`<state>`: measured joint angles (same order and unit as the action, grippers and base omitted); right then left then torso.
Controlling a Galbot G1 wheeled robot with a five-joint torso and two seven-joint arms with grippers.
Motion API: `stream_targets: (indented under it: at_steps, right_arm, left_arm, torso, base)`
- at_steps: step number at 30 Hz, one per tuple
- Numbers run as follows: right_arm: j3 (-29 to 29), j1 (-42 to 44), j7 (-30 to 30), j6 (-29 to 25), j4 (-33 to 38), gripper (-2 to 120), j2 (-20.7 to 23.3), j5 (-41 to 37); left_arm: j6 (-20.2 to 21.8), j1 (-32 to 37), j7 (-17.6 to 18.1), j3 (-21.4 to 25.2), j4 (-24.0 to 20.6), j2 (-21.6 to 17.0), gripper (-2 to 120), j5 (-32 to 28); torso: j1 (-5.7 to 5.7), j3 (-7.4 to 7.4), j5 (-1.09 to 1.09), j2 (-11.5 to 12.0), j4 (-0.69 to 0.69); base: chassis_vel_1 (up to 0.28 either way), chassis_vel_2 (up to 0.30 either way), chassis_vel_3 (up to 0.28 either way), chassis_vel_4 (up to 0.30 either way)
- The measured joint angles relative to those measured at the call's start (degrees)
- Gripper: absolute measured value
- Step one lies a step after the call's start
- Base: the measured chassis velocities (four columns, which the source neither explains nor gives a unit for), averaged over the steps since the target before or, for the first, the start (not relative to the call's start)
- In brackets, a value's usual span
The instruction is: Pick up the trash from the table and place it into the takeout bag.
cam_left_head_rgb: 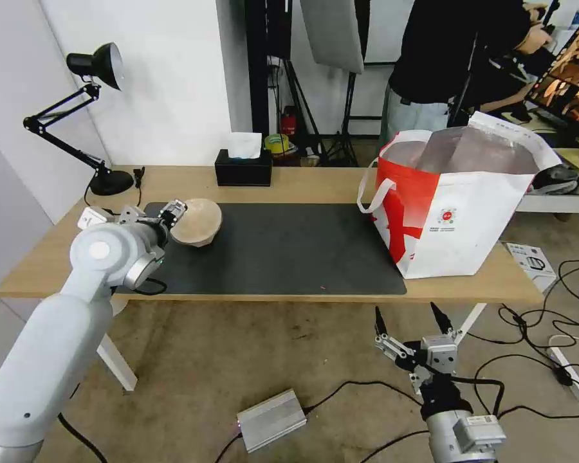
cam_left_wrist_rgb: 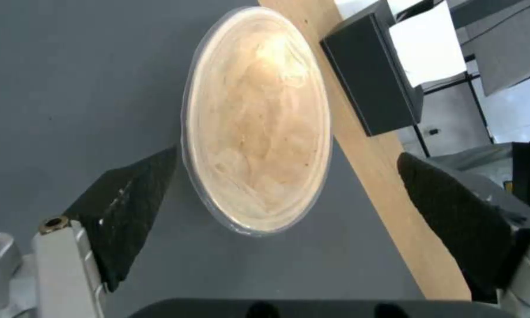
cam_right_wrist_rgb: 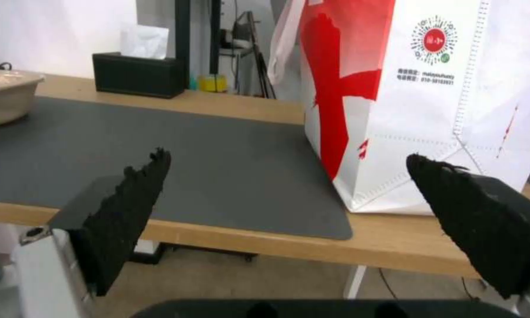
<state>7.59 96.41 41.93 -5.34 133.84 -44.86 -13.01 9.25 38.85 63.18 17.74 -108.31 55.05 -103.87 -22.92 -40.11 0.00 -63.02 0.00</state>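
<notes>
A beige paper bowl point(cam_left_head_rgb: 198, 222) stands on the left end of the dark grey mat point(cam_left_head_rgb: 289, 251) on the table point(cam_left_head_rgb: 302, 183). My left gripper point(cam_left_head_rgb: 175, 212) is level with the bowl's left side and open. In the left wrist view the bowl point(cam_left_wrist_rgb: 256, 119) has its near rim between the two black fingertips point(cam_left_wrist_rgb: 132, 207), apart from both. The takeout bag point(cam_left_head_rgb: 457, 212) stands open at the table's right end. My right gripper point(cam_left_head_rgb: 412, 318) hangs open and holding nothing in front of the table's front edge, facing the bag point(cam_right_wrist_rgb: 430, 101) and the bowl point(cam_right_wrist_rgb: 3, 95).
A black tissue box point(cam_left_head_rgb: 243, 167) sits at the table's back edge, and a black desk lamp point(cam_left_head_rgb: 96, 116) at the back left corner. On the floor lie a metal box point(cam_left_head_rgb: 271, 419) and cables point(cam_left_head_rgb: 534, 334).
</notes>
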Motion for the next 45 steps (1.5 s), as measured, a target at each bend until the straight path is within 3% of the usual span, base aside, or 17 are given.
stream_targets:
  at_steps: [45]
  right_arm:
    - [0.0, 0.0, 0.0, 0.0, 0.0, 100, 0.0, 0.0]
  left_arm:
    - [0.87, -2.59, -1.96, -1.41, 9.61, 4.9, 100, 4.89]
  torso:
    - [0.0, 0.01, 0.0, 0.0, 0.01]
  base:
    - [0.0, 0.0, 0.0, 0.0]
